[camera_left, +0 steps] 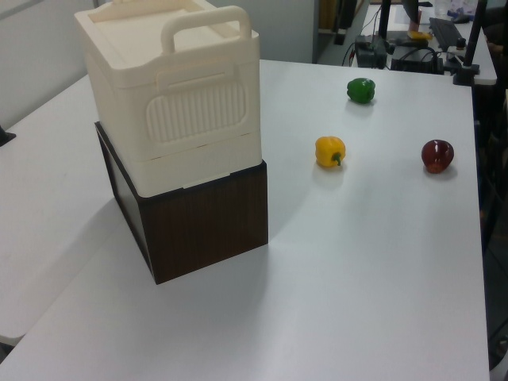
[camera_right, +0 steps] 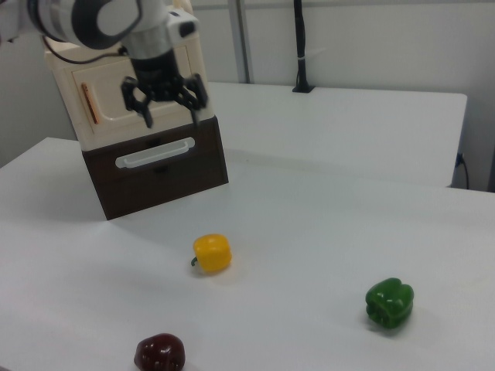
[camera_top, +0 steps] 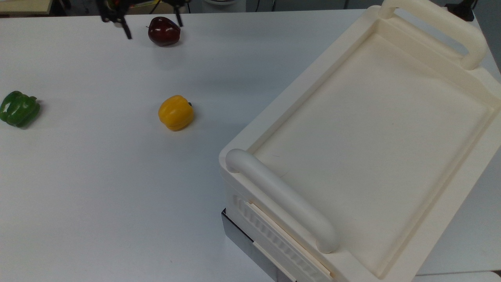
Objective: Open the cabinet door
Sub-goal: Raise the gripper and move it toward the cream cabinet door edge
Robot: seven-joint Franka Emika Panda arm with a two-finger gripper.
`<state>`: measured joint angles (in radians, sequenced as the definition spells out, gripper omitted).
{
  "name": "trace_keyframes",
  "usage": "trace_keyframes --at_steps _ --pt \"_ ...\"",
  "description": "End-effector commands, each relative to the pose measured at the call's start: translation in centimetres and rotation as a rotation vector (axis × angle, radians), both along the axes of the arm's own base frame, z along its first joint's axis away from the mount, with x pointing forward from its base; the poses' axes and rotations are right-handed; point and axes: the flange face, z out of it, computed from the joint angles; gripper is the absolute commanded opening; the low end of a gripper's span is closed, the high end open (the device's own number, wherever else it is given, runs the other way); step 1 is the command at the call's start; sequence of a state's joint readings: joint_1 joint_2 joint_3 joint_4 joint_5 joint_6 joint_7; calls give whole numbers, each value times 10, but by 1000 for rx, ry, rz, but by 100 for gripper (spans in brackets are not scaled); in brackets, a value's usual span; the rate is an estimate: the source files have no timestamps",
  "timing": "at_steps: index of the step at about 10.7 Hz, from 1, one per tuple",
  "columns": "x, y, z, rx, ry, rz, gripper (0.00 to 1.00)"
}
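Note:
The cream cabinet (camera_right: 69,62) stands on a dark brown base (camera_right: 178,174) at the right view's upper left. Its cabinet door (camera_right: 110,97) is the flat cream front panel with a thin copper-coloured piece (camera_right: 87,104) near its left edge, and it lies flush with the front. My gripper (camera_right: 168,116) hangs open in front of the door's right half, nothing between its fingers. In the top view its two dark fingers (camera_top: 127,31) reach in from the far edge, on either side of a dark red apple (camera_top: 163,31). The cabinet's flat top (camera_top: 372,137) is at the top view's right.
A yellow pepper (camera_right: 212,253) lies mid-table, a green pepper (camera_right: 389,304) at the right view's right and the dark red apple (camera_right: 159,353) near the bottom edge. The brown base carries a drawer with a white bar handle (camera_right: 155,152). Thick cream bar handles (camera_top: 282,199) sit on the cabinet's top.

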<state>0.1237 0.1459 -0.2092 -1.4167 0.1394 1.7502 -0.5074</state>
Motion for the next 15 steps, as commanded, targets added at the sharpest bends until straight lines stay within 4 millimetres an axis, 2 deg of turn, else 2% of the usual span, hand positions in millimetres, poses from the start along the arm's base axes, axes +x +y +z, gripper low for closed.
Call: trace_keyframes --at_steps 1,3,5,6,8,11,12,13,15 --pt "7 71 16 6 -125 174 100" --pt "4 105 23 8 -144 233 96" --pt "6 141 24 8 -190 280 83" --pt "14 156 17 10 -230 284 82" --pt "18 188 2 13 -233 321 81" --pt "20 216 -10 19 -234 342 75" --pt "18 227 -12 20 -236 358 66" --pt "16 235 -13 22 -234 367 62" --pt "14 247 -18 24 -227 381 62"
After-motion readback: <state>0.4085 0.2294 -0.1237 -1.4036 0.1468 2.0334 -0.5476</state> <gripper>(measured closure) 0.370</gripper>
